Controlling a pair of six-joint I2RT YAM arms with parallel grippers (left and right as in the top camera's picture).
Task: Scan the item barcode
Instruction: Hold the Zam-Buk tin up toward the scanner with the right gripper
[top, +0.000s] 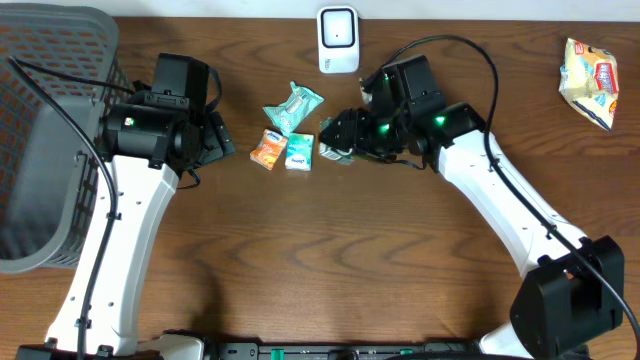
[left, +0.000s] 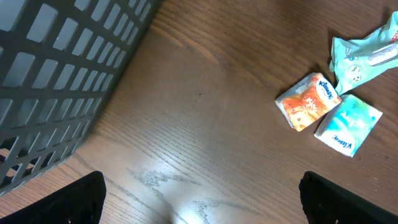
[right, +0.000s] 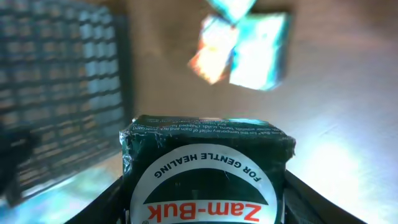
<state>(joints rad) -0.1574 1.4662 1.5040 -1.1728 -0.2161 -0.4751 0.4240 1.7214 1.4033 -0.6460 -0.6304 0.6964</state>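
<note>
We log the right claw (top: 338, 140) clenched on the green box (right: 208, 168), with the white scanner (top: 338, 40) just beyond it toward the far edge; the left claw (top: 220, 135) gapes empty, farther off.

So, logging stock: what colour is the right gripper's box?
Dark green box with white and red print; best in right wrist view.

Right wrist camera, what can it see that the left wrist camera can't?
Only the right wrist camera shows the green box, up close with Zam-Buk printed on it, held in the right gripper. Only the left wrist camera shows the left gripper, open with nothing in it. Both show the gray basket, the wooden table, the orange tissue pack and the blue tissue pack, though those packs look blurry from the right wrist.
</note>
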